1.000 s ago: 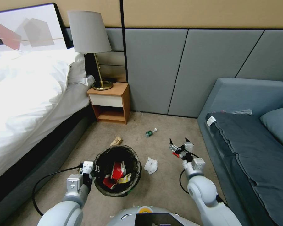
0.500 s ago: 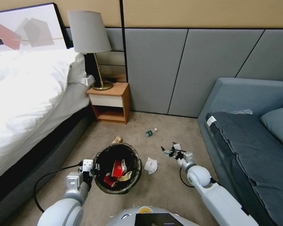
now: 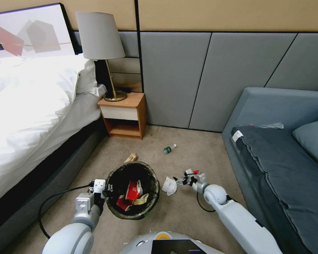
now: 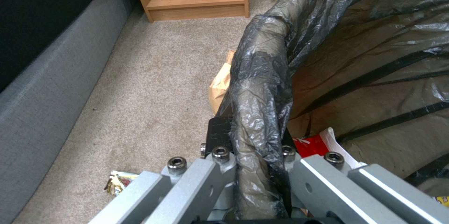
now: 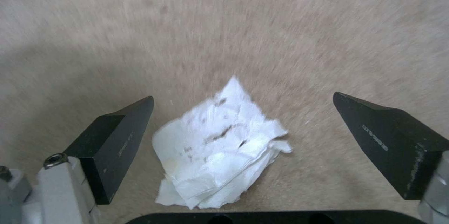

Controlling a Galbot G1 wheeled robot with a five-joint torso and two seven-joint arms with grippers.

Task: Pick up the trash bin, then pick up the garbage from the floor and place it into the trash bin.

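Observation:
The trash bin (image 3: 121, 176), lined with a dark bag, is low in front of me, with red and yellow wrappers (image 3: 132, 192) inside. My left gripper (image 3: 103, 192) is shut on its near-left rim; the left wrist view shows the fingers (image 4: 220, 153) clamping the bag-covered rim (image 4: 259, 104). A white paper wad (image 3: 169, 186) lies on the carpet right of the bin. My right gripper (image 3: 182, 180) is open just beside it. In the right wrist view the wad (image 5: 220, 146) lies between the spread fingers, gripper (image 5: 243, 98). A green-labelled bottle (image 3: 169, 149) lies farther back, and a tan paper scrap (image 3: 131, 157) lies behind the bin.
A bed (image 3: 31, 116) runs along the left and a grey sofa (image 3: 279, 148) along the right. A wooden nightstand (image 3: 123, 114) with a lamp stands at the wall. A yellow wrapper (image 4: 117, 183) lies on the carpet beside the bin. Open carpet lies between bin and sofa.
My right arm has swung left and down, bringing the open gripper to the white paper wad. The left gripper and the bin have barely moved.

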